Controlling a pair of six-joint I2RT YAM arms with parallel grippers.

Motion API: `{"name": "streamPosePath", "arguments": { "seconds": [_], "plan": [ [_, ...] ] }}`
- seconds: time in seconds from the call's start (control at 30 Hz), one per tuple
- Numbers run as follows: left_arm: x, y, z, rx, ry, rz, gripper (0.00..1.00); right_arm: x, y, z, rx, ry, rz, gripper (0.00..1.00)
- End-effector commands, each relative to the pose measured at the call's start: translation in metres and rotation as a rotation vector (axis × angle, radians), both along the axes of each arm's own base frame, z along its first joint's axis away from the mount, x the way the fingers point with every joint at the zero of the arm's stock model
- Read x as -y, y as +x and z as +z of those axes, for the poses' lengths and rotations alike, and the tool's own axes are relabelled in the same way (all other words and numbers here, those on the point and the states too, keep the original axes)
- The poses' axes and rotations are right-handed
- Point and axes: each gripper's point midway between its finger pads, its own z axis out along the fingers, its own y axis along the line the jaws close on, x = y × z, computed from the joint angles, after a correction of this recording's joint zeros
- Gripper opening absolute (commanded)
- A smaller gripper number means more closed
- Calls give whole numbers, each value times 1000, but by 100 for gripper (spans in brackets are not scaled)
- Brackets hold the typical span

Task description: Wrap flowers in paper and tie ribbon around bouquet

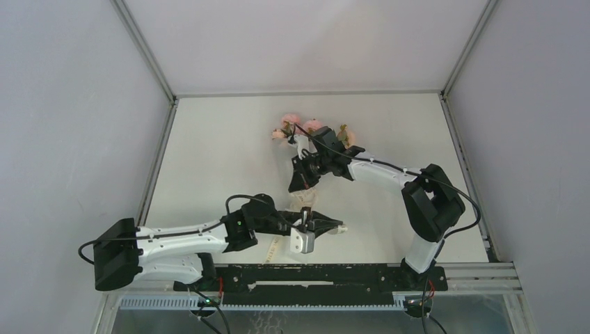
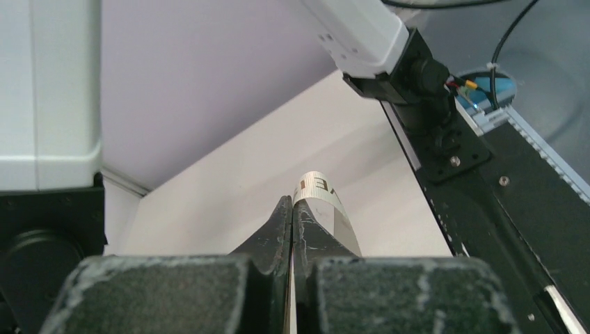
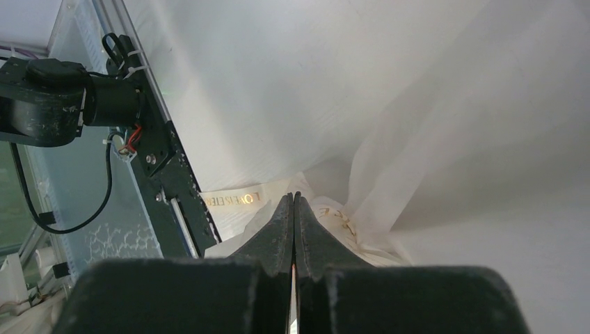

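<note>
The flowers [image 1: 300,125], pink roses with green leaves, lie at the back middle of the table as a bouquet, their stems in the white paper [image 3: 431,132]. My right gripper [image 1: 305,182] [image 3: 293,196] hovers over the bouquet's lower end. Its jaws are shut, with a thin pale strip between them. The cream ribbon [image 3: 233,200], printed with gold letters, lies just past its tips. My left gripper [image 1: 335,226] [image 2: 292,202] is near the front, shut on the ribbon [image 2: 321,193], which curls out over its right finger. More ribbon [image 1: 275,245] runs under the left arm.
A black mounting rail [image 1: 313,275] runs along the table's front edge. Grey enclosure walls stand on the left, back and right. The right arm's base [image 2: 417,76] is close ahead of the left gripper. The left arm's base [image 3: 49,104] shows at the right wrist view's left.
</note>
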Motion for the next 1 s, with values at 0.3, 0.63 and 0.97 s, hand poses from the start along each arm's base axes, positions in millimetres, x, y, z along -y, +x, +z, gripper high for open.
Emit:
{"name": "streamPosePath", "arguments": {
  "seconds": [0.3, 0.63, 0.97],
  "plan": [
    [13, -30, 90, 51, -256, -105, 0, -1, 4, 23, 86, 24, 31, 0],
    [20, -26, 65, -1, -169, -50, 26, 0, 5, 17, 93, 11, 45, 0],
    [-18, 8, -12, 152, 160, 74, 91, 4, 4, 18, 104, -7, 40, 0]
  ]
}}
